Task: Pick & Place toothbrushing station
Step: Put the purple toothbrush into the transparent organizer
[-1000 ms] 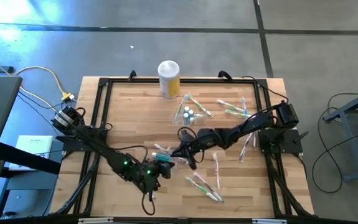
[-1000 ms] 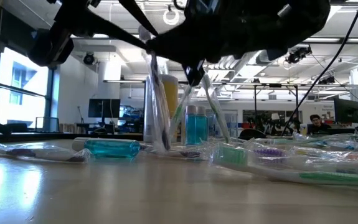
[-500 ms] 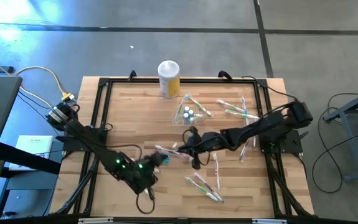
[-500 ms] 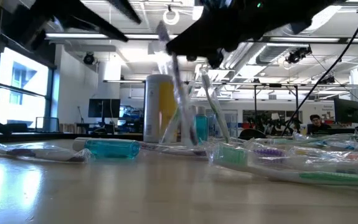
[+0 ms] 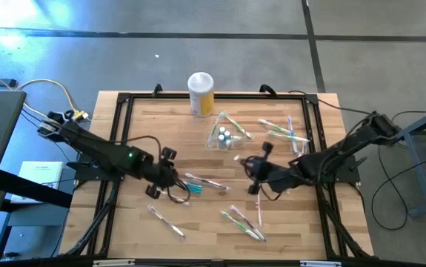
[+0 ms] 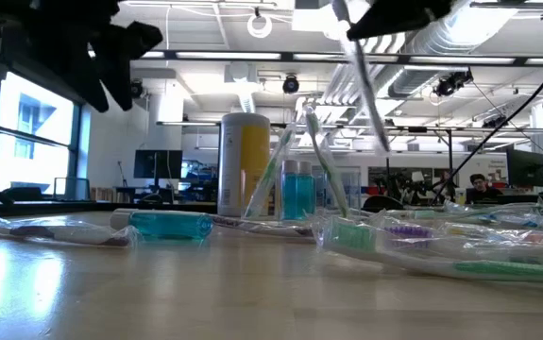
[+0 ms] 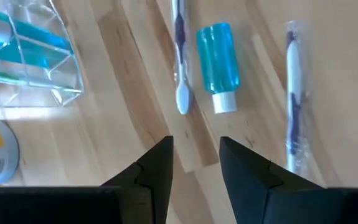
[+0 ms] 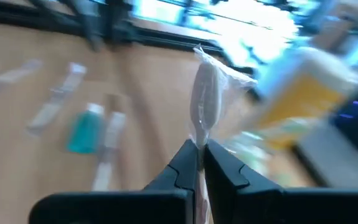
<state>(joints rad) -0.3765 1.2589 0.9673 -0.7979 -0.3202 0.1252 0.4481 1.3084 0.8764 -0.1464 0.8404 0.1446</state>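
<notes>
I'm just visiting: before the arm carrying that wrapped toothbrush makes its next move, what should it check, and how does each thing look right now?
1. Right gripper pinches the wrapped toothbrush: ok.
2. Toothbrush lifted off the table: ok, it hangs high in the low view.
3. Toothbrushing station upright: ok.
4. Free slot in the station: cannot tell.
5. Left gripper open, empty, away from the station: ok.
6. Yellow canister apart from the station: ok.

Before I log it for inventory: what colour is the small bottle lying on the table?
Teal-blue with a white cap: the small bottle, clearest in the left wrist view.
</notes>
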